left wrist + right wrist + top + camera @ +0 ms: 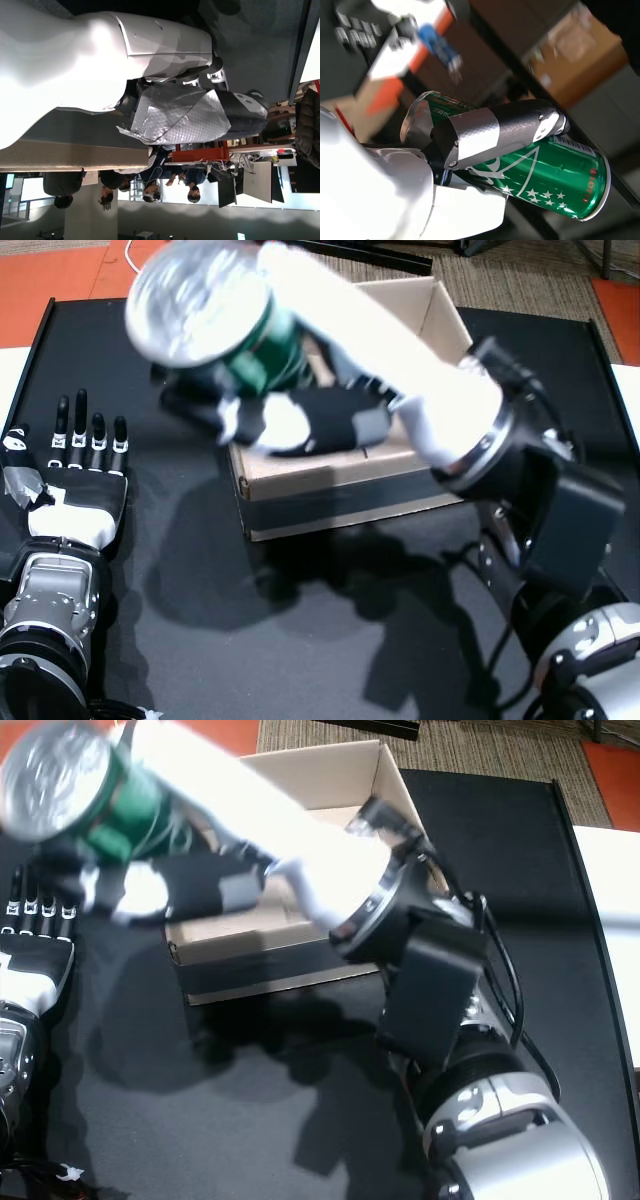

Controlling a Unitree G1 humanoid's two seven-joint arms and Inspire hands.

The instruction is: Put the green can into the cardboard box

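The green aluminium drink can point(235, 335) is held in the white-and-black right hand point(300, 420), whose fingers are wrapped round its body; in the right wrist view a taped finger point(495, 131) is seen pressed across the can's side. The can is carried raised and blurred, its silver end turned up toward the head cameras. From the open brown cardboard box point(340, 465), the can lies above and just beyond the near-left corner, so its long axis is judged to point steeply upward, not along the box. The box opening lies to the right of the can and below it. The left hand point(75, 475) is held just above the black table point(300, 640), well left of the box, its fingers straight, slightly apart and holding nothing. The right hand is plainly the nearer to the box.
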